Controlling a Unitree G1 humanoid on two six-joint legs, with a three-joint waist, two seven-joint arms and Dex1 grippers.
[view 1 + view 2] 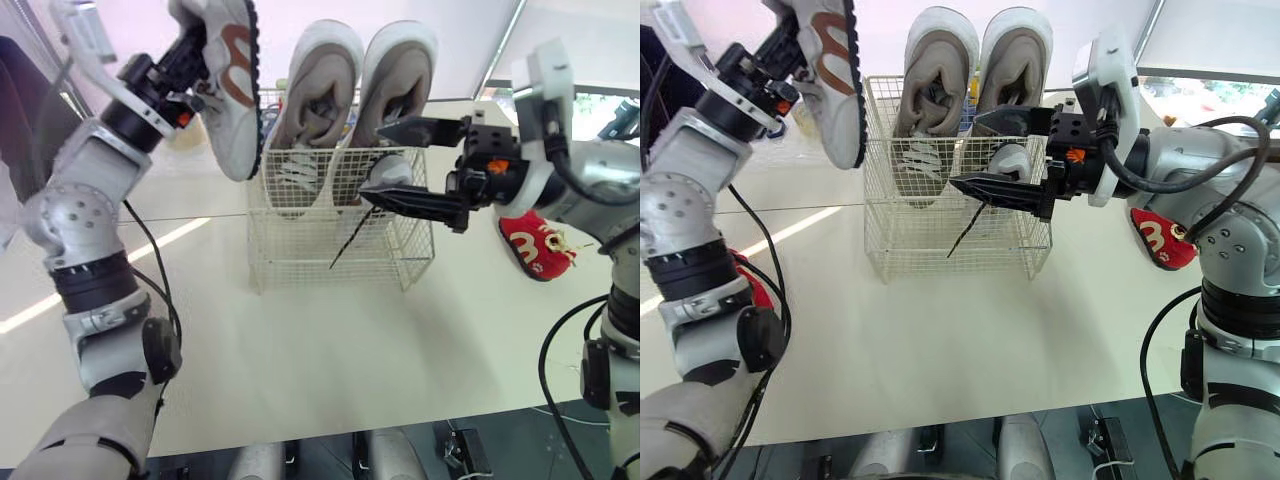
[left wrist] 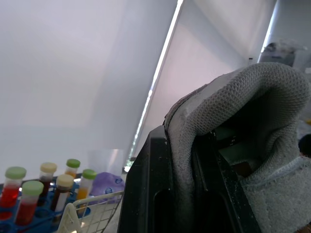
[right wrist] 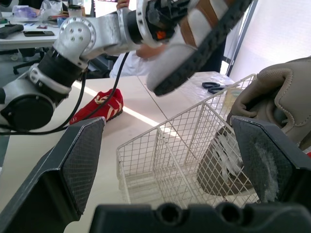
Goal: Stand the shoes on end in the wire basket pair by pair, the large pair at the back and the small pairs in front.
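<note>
Left gripper [image 1: 188,52] is clamped on the padded heel collar of a white shoe [image 1: 232,95], held toe down, sole toward the wire basket [image 1: 300,250], just outside its left wall. The shoe is judged light, soft in the upper and stiff in the sole; the collar hold suits lowering it on end. The left arm is raised, elbow bent.

The large pair [image 1: 322,85] stands on end at the back. Right gripper [image 1: 372,165] hangs wide open and empty at the basket's right front, forearm level.

On the table [image 1: 300,350], 1 right red shoe [image 1: 535,248] lies near the right edge and 1 left red shoe [image 3: 97,108] toward the left.
</note>
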